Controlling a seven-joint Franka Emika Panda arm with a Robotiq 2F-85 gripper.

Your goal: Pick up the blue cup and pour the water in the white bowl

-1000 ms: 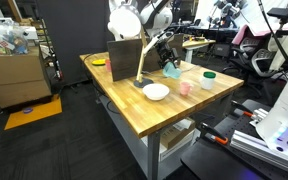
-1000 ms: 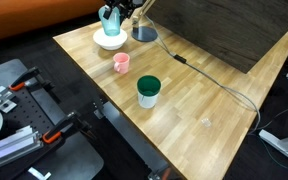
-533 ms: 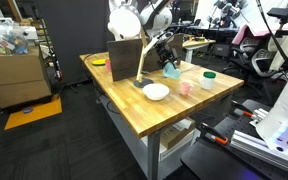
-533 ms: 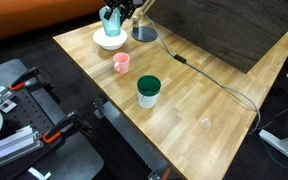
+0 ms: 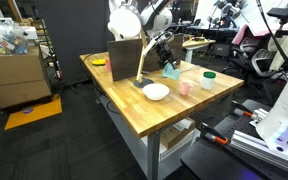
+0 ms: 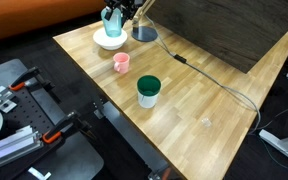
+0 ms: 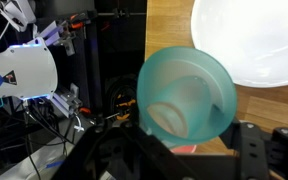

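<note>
My gripper (image 5: 167, 60) is shut on the blue cup (image 5: 172, 69) and holds it in the air, tilted. In the wrist view the blue cup (image 7: 187, 93) fills the middle, its open mouth facing the camera, between the dark fingers. The white bowl (image 5: 156, 92) sits on the wooden table (image 5: 134, 115). In an exterior view the blue cup (image 6: 111, 21) hangs just above the white bowl (image 6: 108, 41). In the wrist view the white bowl (image 7: 252, 40) lies at the upper right, beside the cup's rim. No water is visible.
A pink cup (image 6: 121, 63) and a white cup with a green top (image 6: 148, 91) stand on the table. A grey lamp base (image 6: 144, 33) and a dark board (image 5: 126, 58) stand behind the bowl. A cable (image 6: 209, 78) runs across the table.
</note>
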